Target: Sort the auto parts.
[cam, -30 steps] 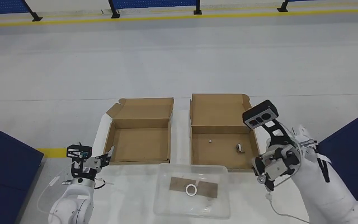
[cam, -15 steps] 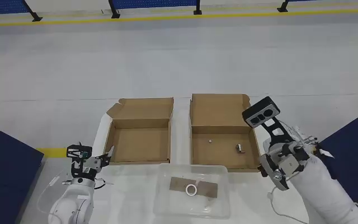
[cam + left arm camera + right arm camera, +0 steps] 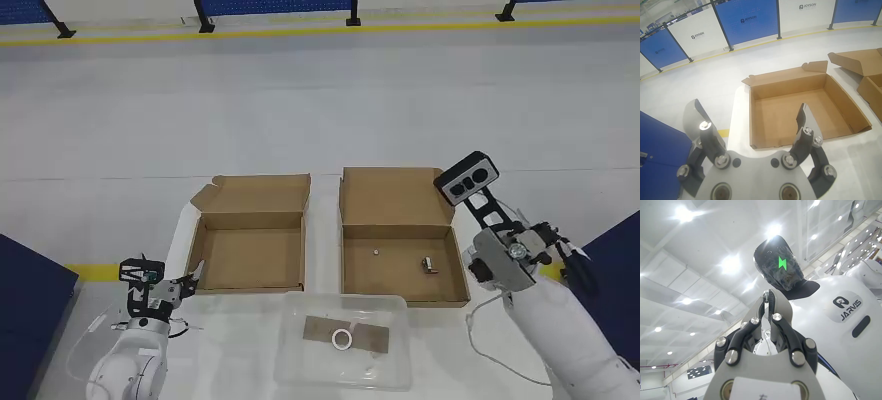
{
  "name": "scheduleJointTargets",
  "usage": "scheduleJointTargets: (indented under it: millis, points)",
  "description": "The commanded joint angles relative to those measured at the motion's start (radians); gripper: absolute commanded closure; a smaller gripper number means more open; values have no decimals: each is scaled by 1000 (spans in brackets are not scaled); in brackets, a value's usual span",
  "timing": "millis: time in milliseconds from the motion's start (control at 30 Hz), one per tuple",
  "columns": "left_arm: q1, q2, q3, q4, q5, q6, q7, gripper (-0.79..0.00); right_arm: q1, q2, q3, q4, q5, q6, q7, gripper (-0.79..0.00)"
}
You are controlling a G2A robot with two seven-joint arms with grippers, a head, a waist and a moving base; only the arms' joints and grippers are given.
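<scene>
1. Sorting under way: my right pincer (image 3: 768,296), raised and pointing upward at 3 o'clock from the right-hand brown cardboard box (image 3: 390,280), is closed to a narrow gap. It pinches a small silver threaded part (image 3: 766,295) at its very tips.
2. My left pincer (image 3: 749,106) waits wide open with nothing in it, just beside the 8 o'clock corner of the left-hand brown cardboard box (image 3: 250,258).
3. Done so far, by my reading: two metal parts lie on the right-hand box's floor, well apart. One is a tiny silver piece (image 3: 375,251) toward 10 o'clock; the other is a larger angled piece (image 3: 429,265) toward 3 o'clock.
4. The left-hand box holds nothing I can make out.
5. Left to sort: a white ring (image 3: 342,339) lies on a brown cardboard strip (image 3: 370,337) inside the clear plastic tray (image 3: 385,372). The tray sits at 6 o'clock from the gap between the two boxes.
6. The held part looks like a short screw or bolt, though it is too small for me to be sure. I judge it is bound for one of the boxes.
7. My estimate: past the halfway mark, with the held part to be placed and the ring to be picked.
</scene>
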Motion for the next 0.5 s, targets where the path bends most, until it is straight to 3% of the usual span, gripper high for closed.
scheduleJointTargets:
  millis: [0, 267, 467]
  points:
    - [0, 0, 0, 0, 0, 0, 0, -785, 0, 0, 0, 0, 0, 0, 1, 0]
    - [0, 0, 0, 0, 0, 0, 0, -785, -5, -1, 2, -11, -4, 0, -19, 0]
    - [0, 0, 0, 0, 0, 0, 0, -785, -36, -18, 12, -37, 84, 21, -38, 0]
